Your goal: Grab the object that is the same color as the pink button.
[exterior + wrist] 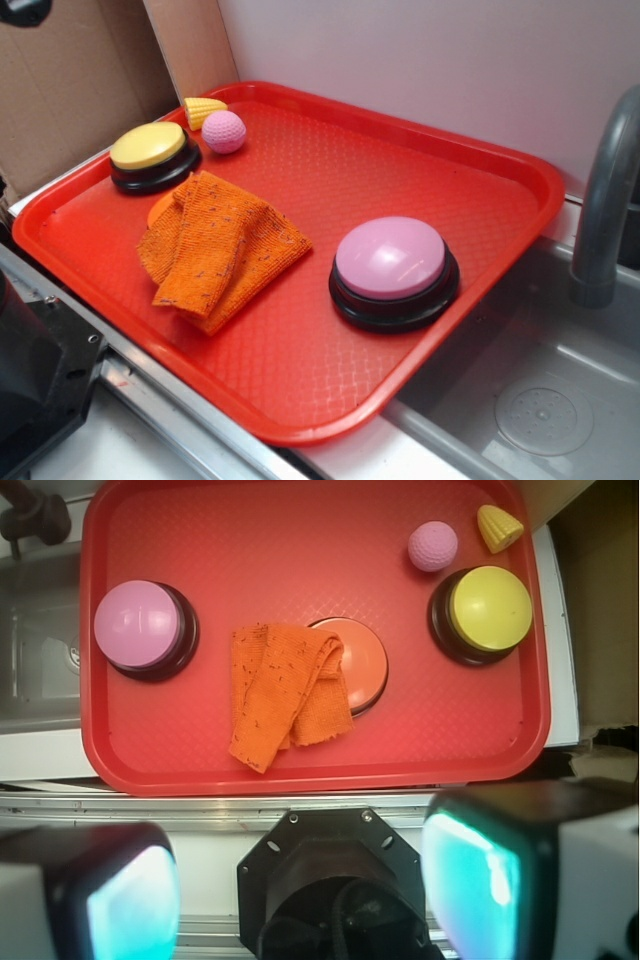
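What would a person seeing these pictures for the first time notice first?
The bright red tray fills the scene, beside a grey sink. On it stand a pink button at the sink end and a yellow button at the far end. A crumpled orange cloth lies between them, and a small pink ball sits by the yellow button.

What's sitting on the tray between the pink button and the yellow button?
An orange cloth draped partly over an orange button lies between the pink button and the yellow button, clearest in the wrist view.
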Motion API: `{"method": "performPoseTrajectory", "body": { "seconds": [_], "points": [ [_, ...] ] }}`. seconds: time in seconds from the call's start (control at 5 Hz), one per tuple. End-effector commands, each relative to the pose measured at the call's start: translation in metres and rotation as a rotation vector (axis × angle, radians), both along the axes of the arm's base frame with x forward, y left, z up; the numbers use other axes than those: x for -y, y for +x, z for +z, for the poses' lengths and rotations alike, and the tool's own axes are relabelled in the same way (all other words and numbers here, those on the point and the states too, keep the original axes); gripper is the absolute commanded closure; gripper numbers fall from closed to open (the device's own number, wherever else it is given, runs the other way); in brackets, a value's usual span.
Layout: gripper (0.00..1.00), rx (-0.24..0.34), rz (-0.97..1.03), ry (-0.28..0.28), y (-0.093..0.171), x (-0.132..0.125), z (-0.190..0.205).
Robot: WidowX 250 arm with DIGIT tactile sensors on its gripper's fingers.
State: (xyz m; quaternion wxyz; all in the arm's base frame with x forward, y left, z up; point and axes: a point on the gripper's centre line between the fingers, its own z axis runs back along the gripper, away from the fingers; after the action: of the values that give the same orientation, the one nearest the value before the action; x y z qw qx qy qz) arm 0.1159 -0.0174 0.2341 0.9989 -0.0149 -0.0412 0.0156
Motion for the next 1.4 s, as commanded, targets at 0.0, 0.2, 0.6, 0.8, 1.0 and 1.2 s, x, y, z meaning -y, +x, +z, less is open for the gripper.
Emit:
{"method": "performPoseTrajectory", "body": {
  "seconds": [0.0,0.2,0.6,0.8,1.0,1.2],
  "points": [
    [0.0,0.0,0.0,0.0,0.0,0.0,0.0],
    [0.0,0.064,-0.115,0.03,0.017,-0.013,-0.008],
    [0.0,0.142,-0.313,0.076,0.061,-0.054,-0.032],
    [0.0,0.168,-0.387,0.121,0.089,-0.081,-0.048],
    [0.0,0.172,-0.404,0.138,0.11,-0.101,-0.066],
    [0.0,0.194,-0.417,0.164,0.132,-0.113,-0.087]
  ]
}}
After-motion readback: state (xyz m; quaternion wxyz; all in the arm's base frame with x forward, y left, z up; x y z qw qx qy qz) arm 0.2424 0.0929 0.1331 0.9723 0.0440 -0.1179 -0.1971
